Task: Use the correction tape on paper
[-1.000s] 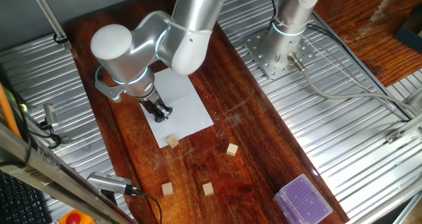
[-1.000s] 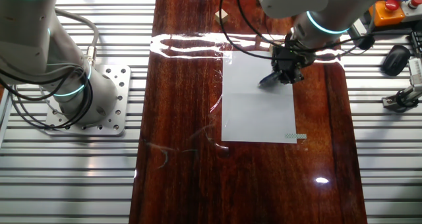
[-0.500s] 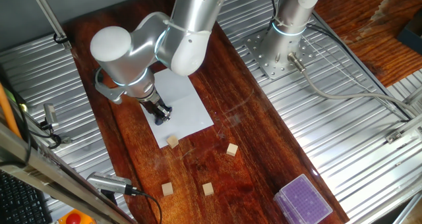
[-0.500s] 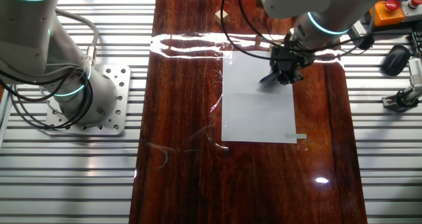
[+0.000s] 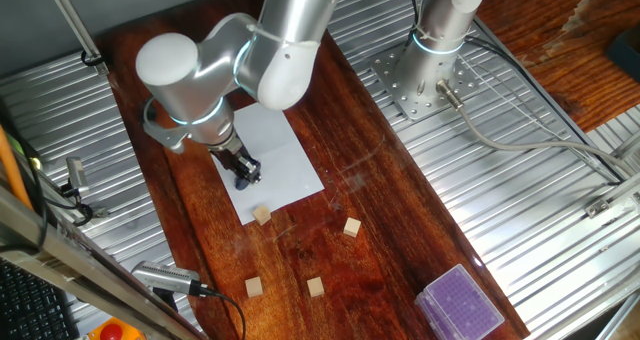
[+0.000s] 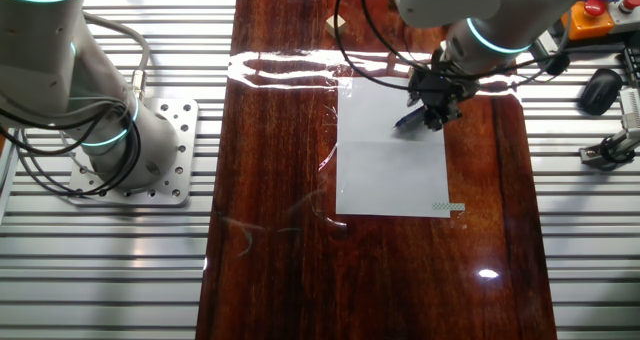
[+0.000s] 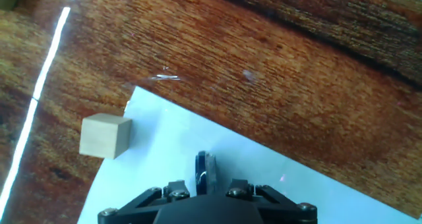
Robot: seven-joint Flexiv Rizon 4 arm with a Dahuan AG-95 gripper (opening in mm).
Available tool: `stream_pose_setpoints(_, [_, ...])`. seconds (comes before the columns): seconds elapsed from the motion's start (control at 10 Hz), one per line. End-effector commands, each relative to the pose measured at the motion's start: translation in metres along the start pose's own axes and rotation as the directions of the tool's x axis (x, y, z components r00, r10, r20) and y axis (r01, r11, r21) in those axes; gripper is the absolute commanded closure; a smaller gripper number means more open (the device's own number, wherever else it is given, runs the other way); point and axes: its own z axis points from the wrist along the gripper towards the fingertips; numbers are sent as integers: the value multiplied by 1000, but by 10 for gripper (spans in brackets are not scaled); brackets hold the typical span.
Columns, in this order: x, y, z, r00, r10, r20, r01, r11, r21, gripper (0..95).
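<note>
The paper (image 5: 285, 150) is a blank white sheet on the dark wooden table; it also shows in the other fixed view (image 6: 385, 175) and the hand view (image 7: 264, 178). My gripper (image 5: 244, 171) hangs over the sheet's near left part, shut on the correction tape (image 6: 407, 123), a small dark blue dispenser. The tape's tip points down at the paper; I cannot tell whether it touches. In the hand view the correction tape (image 7: 204, 170) sticks out edge-on between the fingers, above the sheet near its corner.
Several tan wooden cubes lie past the paper's edge, the closest cube (image 5: 262, 215) just off its corner, also seen as the cube (image 7: 104, 136). A purple-topped clear box (image 5: 460, 305) sits at the table's end. A second arm's base (image 5: 430, 70) stands beside the table.
The gripper with the correction tape has stayed over the paper; the paper and cubes have stayed put.
</note>
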Motion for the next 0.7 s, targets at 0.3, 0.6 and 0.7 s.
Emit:
stream_pose_setpoints(0.3, [3,-2,-20,999,-31,-11,31,1000,-5,570])
stream_pose_setpoints(0.6, [10,-30,-38,996,-83,-19,83,996,-14,950])
stream_pose_setpoints(0.7, [12,-36,-37,995,-98,-18,98,995,-16,950])
